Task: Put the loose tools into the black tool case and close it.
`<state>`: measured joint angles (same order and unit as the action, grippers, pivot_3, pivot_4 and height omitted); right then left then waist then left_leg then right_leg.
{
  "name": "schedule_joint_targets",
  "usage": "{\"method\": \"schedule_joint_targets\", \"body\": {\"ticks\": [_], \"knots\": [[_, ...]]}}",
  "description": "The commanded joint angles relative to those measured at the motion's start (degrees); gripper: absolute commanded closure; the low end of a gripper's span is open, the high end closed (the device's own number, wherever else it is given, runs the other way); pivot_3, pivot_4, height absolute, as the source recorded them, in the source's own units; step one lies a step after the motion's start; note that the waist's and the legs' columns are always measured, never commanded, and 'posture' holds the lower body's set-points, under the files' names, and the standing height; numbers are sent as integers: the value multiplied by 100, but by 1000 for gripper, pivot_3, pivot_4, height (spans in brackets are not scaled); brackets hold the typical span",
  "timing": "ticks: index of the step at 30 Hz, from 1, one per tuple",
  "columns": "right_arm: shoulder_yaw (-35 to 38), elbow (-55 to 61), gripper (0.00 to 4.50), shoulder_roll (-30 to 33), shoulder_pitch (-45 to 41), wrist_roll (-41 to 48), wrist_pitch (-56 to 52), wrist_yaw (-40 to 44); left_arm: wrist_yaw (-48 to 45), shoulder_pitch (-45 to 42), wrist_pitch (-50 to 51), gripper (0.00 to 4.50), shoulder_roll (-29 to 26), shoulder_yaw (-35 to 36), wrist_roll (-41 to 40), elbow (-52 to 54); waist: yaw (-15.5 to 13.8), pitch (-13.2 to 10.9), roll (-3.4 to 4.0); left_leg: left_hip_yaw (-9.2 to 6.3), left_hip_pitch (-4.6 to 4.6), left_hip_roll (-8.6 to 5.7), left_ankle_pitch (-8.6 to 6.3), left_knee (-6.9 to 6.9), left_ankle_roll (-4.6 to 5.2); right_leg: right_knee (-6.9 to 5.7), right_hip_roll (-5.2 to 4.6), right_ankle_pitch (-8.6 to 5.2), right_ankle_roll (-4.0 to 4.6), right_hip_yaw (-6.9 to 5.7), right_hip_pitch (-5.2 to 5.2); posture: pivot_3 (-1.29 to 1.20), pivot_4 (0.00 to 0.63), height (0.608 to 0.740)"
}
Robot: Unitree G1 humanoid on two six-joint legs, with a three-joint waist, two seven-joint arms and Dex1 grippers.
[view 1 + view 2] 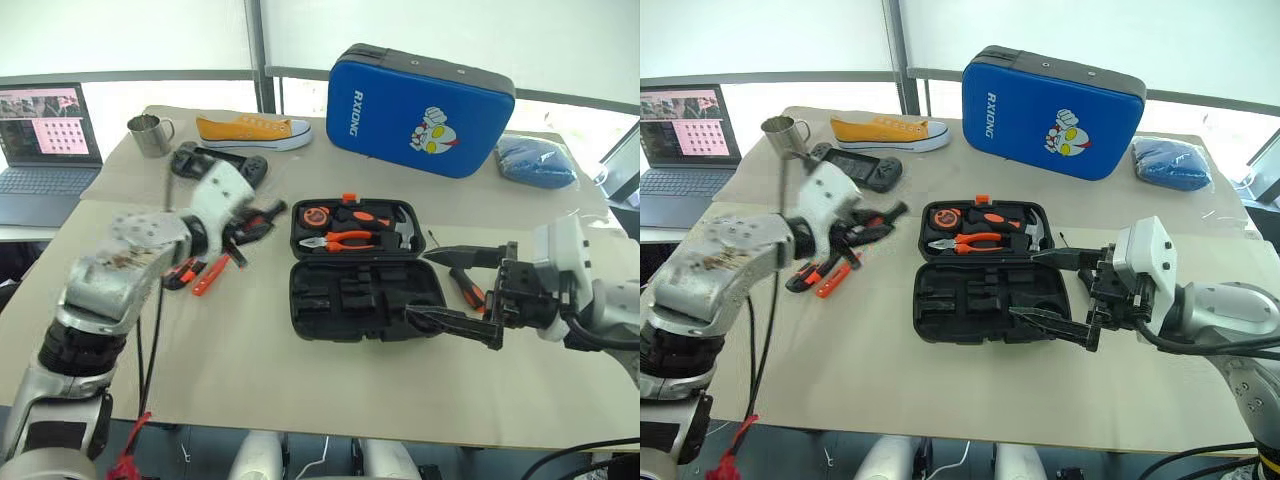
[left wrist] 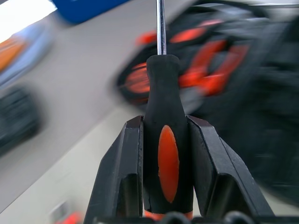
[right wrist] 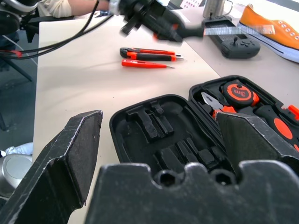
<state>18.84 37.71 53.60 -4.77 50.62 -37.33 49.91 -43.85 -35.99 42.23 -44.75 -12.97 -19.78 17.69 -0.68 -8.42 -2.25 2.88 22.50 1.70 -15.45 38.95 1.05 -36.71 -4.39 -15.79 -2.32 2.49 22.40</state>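
- Black-and-orange-handled screwdriver [image 2: 162, 154] sits between the left gripper's [image 2: 163, 177] fingers [image 2: 122, 172], which are clamped on its handle; the steel shaft runs straight out past the fingertips.
- Left gripper is raised above the worktop [image 1: 250, 370], between the loose tools and the black tool case [image 1: 362, 270], arm bent at the elbow, gripper aimed toward the case.
- Black tool case lies open mid-worktop. The far half carries orange-handled pliers [image 1: 340, 240], a hammer [image 1: 405, 232] and a round orange-and-black tape measure [image 1: 315, 215]; the near half's moulded slots [image 1: 350, 295] are bare.
- Left of the case, on the worktop: orange-black utility knife [image 3: 149, 55] and small all-orange screwdriver [image 3: 145, 64], side by side, near each other.
- Right gripper [image 1: 455, 290] hovers just beside the case's right edge, its fingers [image 1: 470, 255] spread wide, holding nothing; gripper roughly level, pointing left toward the case.
- Another orange-and-black tool [image 1: 468, 288] lies on the worktop to the right of the case, partly hidden by the right gripper.
- Farther back: blue cartoon-printed case [image 1: 420, 110], yellow shoe [image 1: 252, 130], metal mug [image 1: 150, 134], black game controller [image 1: 858, 166], laptop [image 1: 45, 150].
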Motion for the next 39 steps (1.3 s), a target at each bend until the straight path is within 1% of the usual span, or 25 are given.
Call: {"method": "schedule_joint_targets", "body": {"ticks": [1,5,9,14,19,28,30,31,32,33,35,38,39], "knots": [[176,100,0,1,151,-72,45,-78,-774,-324,-1236,3633,-72,-859,871,-348,-1,0,0,0,0,-1,0,0,0,0,2,0,0,0,0,0,150,740],[269,188,0,-26,278,-83,15,-225,-1314,-790,-1661,3633,178,-1425,1360,-1011,0,-1,-1,3,2,-10,2,8,1,-2,8,0,0,1,0,0,150,740],[457,291,0,-51,462,29,-57,-385,-1581,-1073,-2402,3633,501,-1635,1774,-1784,3,-1,-1,2,6,-11,1,11,3,-1,9,-1,-2,1,0,0,150,740],[598,355,0,-67,717,-30,-53,-476,-1868,-1288,-2663,3633,963,-1664,1946,-2478,0,0,-1,-2,31,-10,-1,23,6,-5,9,-1,-4,-2,20,0,150,740],[670,385,0,-78,838,-30,-31,-539,-1907,-1333,-2782,3633,1181,-1639,2264,-2833,3,-1,-1,-5,86,-9,-1,62,9,-37,11,1,-7,0,75,0,150,740],[708,398,0,-126,896,-22,-4,-607,-1898,-1374,-2716,3633,1407,-1447,2424,-3143,9,-1,-1,-8,95,-7,-4,90,14,-41,14,7,-17,1,71,0,150,740],[694,394,0,-131,888,-25,5,-614,-1896,-1387,-2715,2619,1433,-1431,2446,-3168,7,-1,-1,-9,95,-7,-4,90,14,-42,15,7,-16,1,72,0,150,740],[689,389,0,-133,880,-21,10,-617,-1911,-1403,-2703,2473,1438,-1415,2442,-3152,6,-1,-1,-9,95,-7,-4,90,14,-42,14,7,-16,1,72,0,150,740],[687,386,0,-133,875,-17,14,-620,-1924,-1413,-2692,2038,1443,-1400,2442,-3139,2,-1,-1,-9,95,-7,-4,90,14,-42,14,7,-17,1,72,0,150,740],[686,382,0,-134,871,-11,17,-621,-1948,-1421,-2672,1731,1440,-1382,2439,-3113,2,0,-1,-9,95,-7,-4,90,14,-42,14,7,-17,1,71,0,150,740],[682,371,0,-143,874,-6,27,-614,-2039,-1459,-2636,888,1409,-1315,2389,-2984,2,-1,-1,-8,95,-8,-4,93,15,-43,13,8,-18,1,70,0,150,740],[676,357,0,-156,890,-22,44,-593,-2193,-1501,-2558,41,1366,-1215,2300,-2768,1,-1,-1,-9,95,-8,-4,93,15,-44,13,9,-19,1,70,0,150,740],[675,352,0,-161,893,-30,48,-589,-2254,-1514,-2511,41,1353,-1189,2275,-2695,-1,-1,-1,-9,97,-8,-4,93,15,-43,13,9,-19,1,71,0,150,740]]}}
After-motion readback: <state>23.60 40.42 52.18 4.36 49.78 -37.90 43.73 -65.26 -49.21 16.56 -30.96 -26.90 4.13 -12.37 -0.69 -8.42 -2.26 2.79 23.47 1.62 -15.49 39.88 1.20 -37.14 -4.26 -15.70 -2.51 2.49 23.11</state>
